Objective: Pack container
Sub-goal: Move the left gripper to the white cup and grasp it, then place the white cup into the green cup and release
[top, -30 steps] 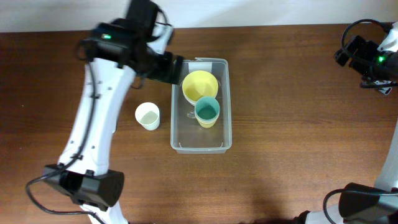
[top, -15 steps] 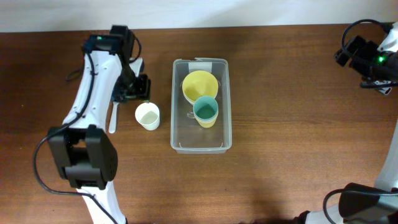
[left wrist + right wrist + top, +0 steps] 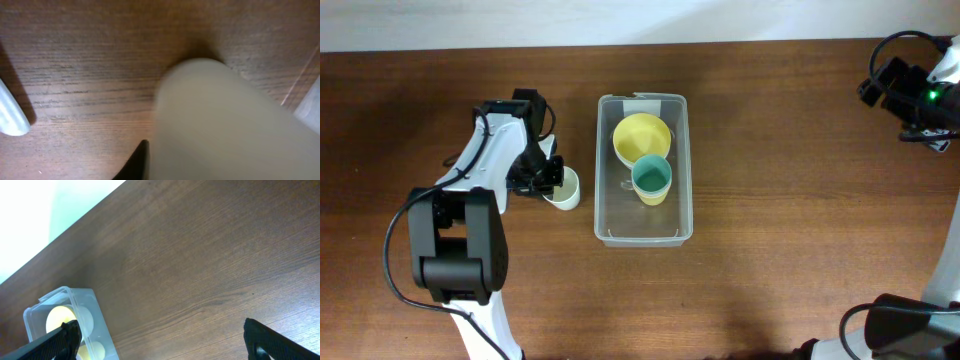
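The clear container (image 3: pixel 640 218) lies in the middle of the table with a yellow bowl (image 3: pixel 641 138) and a teal cup (image 3: pixel 651 178) inside. Just left of it stands a small white cup (image 3: pixel 567 191). My left gripper (image 3: pixel 545 177) sits on that cup's left rim, shut on it. In the left wrist view the cup (image 3: pixel 225 125) fills the lower right of the frame, with one dark finger (image 3: pixel 141 161) against its wall and the other hidden. My right gripper (image 3: pixel 162 340) hangs open at the far right, away from everything. The container (image 3: pixel 95 311) shows at its lower left.
A white rounded object (image 3: pixel 10 112) lies on the wood left of the cup. The container's corner (image 3: pixel 311 102) is close on the cup's right. Brown tabletop stretches between the container and the right arm (image 3: pixel 920 95).
My left arm swung from the container's top left corner down to the white cup, and its jaws closed on the cup's rim. The right arm stayed still.
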Controlling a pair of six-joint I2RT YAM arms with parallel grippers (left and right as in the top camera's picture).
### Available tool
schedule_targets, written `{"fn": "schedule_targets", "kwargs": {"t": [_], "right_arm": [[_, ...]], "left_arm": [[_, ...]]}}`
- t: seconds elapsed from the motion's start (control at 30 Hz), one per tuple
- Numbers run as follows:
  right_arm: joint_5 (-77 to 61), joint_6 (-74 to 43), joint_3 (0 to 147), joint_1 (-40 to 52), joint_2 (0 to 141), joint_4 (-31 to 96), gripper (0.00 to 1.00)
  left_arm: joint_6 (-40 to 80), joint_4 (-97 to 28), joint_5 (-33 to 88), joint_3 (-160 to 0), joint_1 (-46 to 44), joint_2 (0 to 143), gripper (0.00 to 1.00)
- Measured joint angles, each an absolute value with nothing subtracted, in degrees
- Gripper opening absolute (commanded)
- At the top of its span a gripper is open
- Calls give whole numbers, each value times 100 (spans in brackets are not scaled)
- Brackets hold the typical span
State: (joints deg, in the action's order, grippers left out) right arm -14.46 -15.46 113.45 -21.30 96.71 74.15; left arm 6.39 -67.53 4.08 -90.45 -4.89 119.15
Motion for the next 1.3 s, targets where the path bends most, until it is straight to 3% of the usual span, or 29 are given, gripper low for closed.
{"fn": "schedule_targets", "kwargs": {"t": [0.13,0.4,0.57,0.73,0.93,1.07,1.2,1.3], "right_arm": [[-1446,-1546,11345,-2130,9671,7415,99],[-1446,-1546,11345,-2130,9671,7417,99],[-1446,-1544,11345,-2130,9671,7417,99],[-1446,-1546,11345,-2130,9671,7415,99],[-1446,-1544,11345,-2130,9671,7415,99],[-1446,-1546,11345,-2130,9671,7415,99],[-1446,-1549,11345,-2130,9671,7415,99],[-1446,-1546,11345,-2130,9671,7417,99]], "left_arm": [[670,-7032,405,-9321,-489,11917,1],[674,-8665,386,-11668,-657,11922,1],[602,-9096,364,-13058,-1608,11915,1],[471,-8917,248,-13288,-2740,11915,1],[412,-8897,16,-13288,-3079,12073,1],[414,-8799,19,-13279,-3085,12519,16],[388,-8796,16,-13216,-3085,12973,45],[384,-9102,19,-13303,-3065,12988,47]]}}
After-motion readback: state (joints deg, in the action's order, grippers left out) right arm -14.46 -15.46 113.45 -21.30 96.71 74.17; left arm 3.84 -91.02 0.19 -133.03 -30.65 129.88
